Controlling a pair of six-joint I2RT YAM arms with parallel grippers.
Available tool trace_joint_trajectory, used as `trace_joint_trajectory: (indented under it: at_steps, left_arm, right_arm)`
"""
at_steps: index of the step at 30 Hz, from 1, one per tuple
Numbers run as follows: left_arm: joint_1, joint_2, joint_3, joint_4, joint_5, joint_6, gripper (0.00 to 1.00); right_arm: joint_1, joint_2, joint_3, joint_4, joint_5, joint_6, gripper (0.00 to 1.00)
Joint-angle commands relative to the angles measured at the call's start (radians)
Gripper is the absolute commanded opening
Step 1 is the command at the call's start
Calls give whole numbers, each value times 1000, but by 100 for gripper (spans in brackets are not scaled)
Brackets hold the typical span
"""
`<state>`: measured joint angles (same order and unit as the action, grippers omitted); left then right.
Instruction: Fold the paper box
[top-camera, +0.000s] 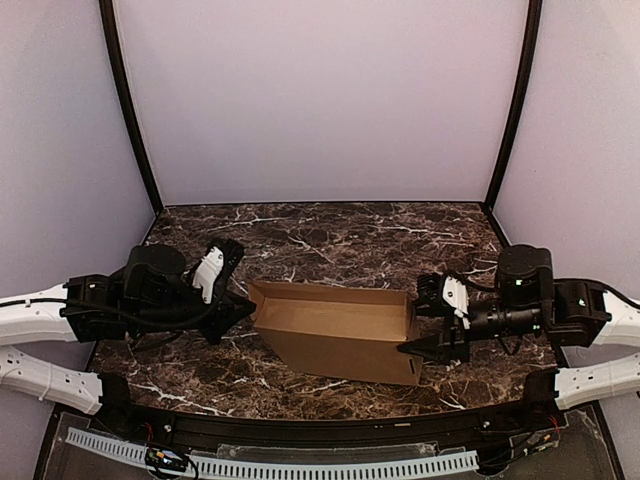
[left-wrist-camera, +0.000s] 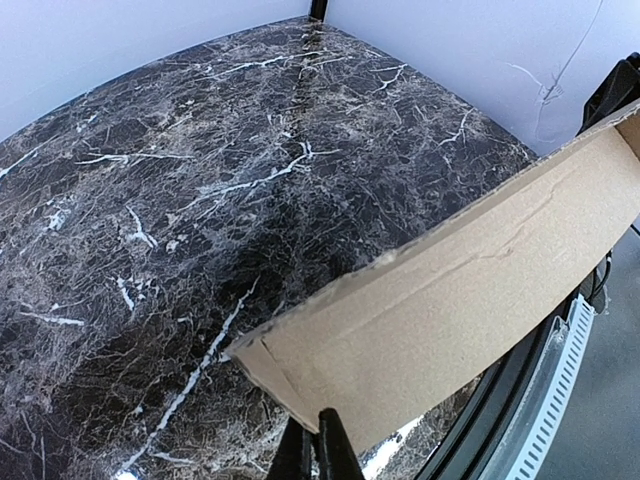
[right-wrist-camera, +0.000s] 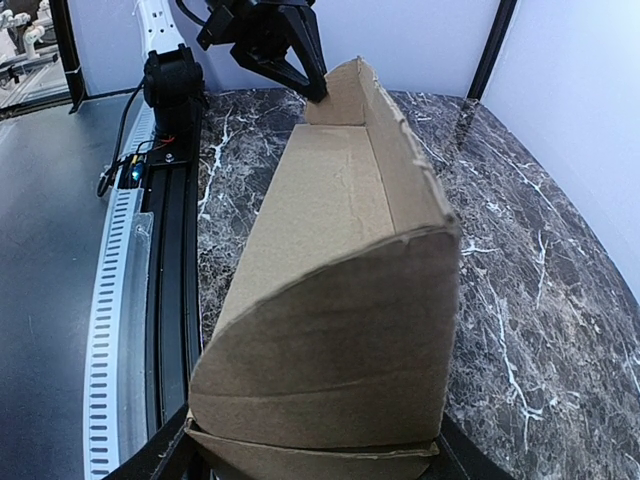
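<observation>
The brown paper box (top-camera: 335, 328) is held open-topped above the marble table (top-camera: 340, 235), toward its near edge, between both arms. The right gripper (top-camera: 425, 322) grips its right end with wide-set jaws. The left gripper (top-camera: 240, 307) has its jaws closed together, tips touching the left end.

Behind the paper box (top-camera: 335, 330), open marble table (top-camera: 330, 235) right up to the back wall (top-camera: 320, 100). Blocked at the box's left end by the left gripper (top-camera: 243, 303) and at its right end by the right gripper (top-camera: 430, 322), both touching the cardboard. In front of the box, only a narrow strip of table before the perforated rail (top-camera: 300, 465).
</observation>
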<state>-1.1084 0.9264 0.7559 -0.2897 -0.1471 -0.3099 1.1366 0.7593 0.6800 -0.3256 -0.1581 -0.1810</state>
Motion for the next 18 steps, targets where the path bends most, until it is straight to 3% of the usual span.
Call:
trace_joint_trajectory:
  at_steps: [1,18]
  left_arm:
    - [-12,21,-15,89,100,1,1]
    - [-13,36,-85,95,128,-5,1]
  right_arm:
    - [13,11,-25,120,-25,6,39]
    - [14,-32,-100,147,3,63,39]
